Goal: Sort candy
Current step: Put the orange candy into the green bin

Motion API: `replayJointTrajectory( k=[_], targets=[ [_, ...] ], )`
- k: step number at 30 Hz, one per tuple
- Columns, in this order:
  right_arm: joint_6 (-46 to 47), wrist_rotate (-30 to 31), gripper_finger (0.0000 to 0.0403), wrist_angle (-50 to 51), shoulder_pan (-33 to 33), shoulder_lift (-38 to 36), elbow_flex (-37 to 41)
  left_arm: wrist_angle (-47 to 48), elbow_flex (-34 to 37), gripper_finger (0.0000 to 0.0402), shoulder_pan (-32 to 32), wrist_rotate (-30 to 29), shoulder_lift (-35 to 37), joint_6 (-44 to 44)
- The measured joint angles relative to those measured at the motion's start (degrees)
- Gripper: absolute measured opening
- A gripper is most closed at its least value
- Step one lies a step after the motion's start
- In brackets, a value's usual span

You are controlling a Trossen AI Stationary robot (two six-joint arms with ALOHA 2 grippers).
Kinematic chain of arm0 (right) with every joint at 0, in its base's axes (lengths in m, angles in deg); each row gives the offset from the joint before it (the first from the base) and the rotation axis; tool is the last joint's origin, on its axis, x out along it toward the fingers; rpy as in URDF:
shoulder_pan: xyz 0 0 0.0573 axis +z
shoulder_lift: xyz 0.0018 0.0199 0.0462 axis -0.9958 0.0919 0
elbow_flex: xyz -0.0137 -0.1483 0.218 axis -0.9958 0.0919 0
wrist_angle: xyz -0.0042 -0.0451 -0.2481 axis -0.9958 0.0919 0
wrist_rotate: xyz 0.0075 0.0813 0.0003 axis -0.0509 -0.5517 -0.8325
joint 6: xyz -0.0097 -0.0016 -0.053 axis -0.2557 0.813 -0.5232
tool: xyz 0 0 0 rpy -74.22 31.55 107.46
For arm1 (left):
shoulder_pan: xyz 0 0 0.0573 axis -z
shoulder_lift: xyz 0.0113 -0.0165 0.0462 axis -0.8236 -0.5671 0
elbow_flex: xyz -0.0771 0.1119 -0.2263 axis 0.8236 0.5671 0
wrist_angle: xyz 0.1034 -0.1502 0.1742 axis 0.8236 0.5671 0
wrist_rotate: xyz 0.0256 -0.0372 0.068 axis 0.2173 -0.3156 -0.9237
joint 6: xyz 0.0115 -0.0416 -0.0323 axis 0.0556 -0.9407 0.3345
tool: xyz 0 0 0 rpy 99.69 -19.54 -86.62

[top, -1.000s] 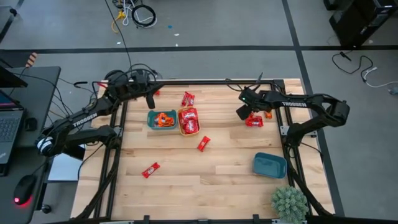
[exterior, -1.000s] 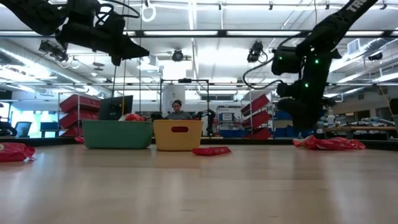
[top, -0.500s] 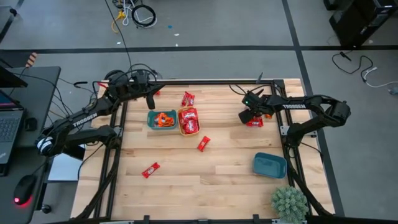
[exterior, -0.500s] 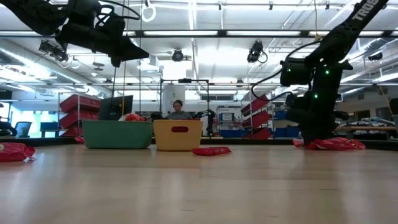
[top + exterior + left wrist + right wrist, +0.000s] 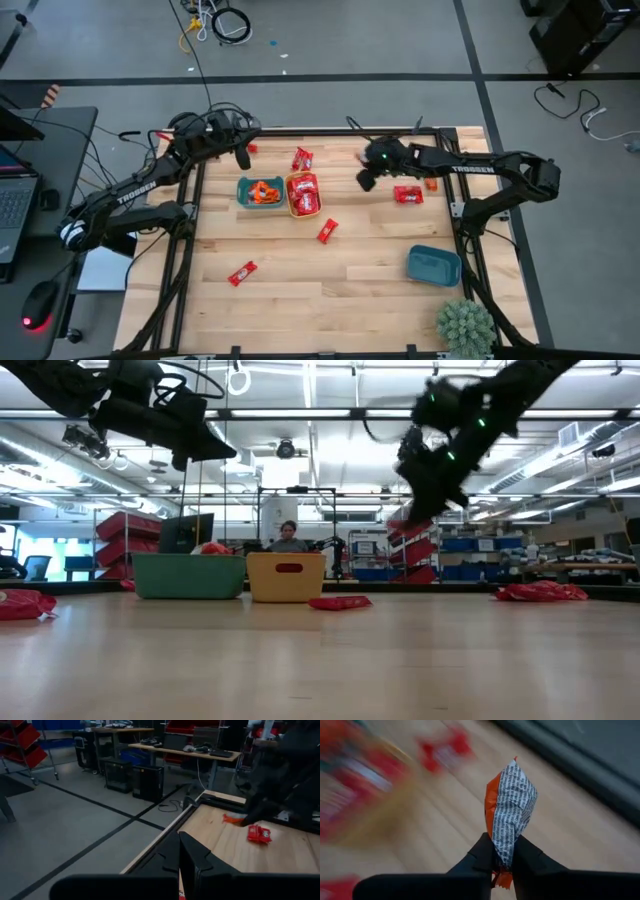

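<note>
My right gripper (image 5: 504,852) is shut on an orange candy (image 5: 512,805) with a white printed side. It hangs above the table (image 5: 360,290), right of the yellow bowl (image 5: 304,195) of red candies and the teal bowl (image 5: 262,192) of orange ones. My right gripper (image 5: 365,180) is well clear of the wood. Red candies lie flat on the table (image 5: 408,194), (image 5: 327,231), (image 5: 243,272), (image 5: 302,158), and an orange one (image 5: 431,184) lies far right. My left gripper (image 5: 242,158) waits shut, raised over the far left corner. My right gripper pinches one end of the orange candy's wrapper (image 5: 503,845) between its two fingertips. The rest of the wrapper sticks out past the fingers, its white printed side showing. The candy is lifted clear of the table.
A blue bowl (image 5: 433,266) stands near the right edge, and a small potted plant (image 5: 465,325) sits at the near right corner. A red candy (image 5: 259,833) and an orange one (image 5: 232,819) show beyond my left gripper's fingers (image 5: 192,865).
My right gripper went down to the table beside the far-right candies, shut on an orange candy, then rose and swung toward the table's left, toward the bowls, carrying the candy clear of the wood.
</note>
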Motion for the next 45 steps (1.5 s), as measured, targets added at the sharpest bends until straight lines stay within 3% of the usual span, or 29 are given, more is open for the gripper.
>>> replayJointTrajectory(
  k=[7,17,27,37,45],
  targets=[
    [-5.7,-5.6,0.0023,-12.7,7.0,8.1,-9.4,-1.0,0.0,0.0000,-1.6,0.2,0.0,1.3],
    [-11.0,-12.8,0.0025,-12.4,12.9,30.6,-33.2,-3.7,0.0,0.0000,-1.9,1.8,-0.1,1.3],
    [-11.1,-12.6,0.0026,-4.0,13.0,47.1,-52.6,-3.9,0.0,0.0000,-1.9,2.0,-0.1,1.3],
    [-9.0,-13.4,0.0029,0.5,11.7,56.4,-59.8,-4.2,0.0,0.0000,-1.9,9.1,-0.1,2.0],
    [-8.5,-13.7,0.0058,1.5,11.2,56.5,-59.9,-4.4,0.0,0.0000,-1.5,19.9,-0.1,5.8]
  ],
)
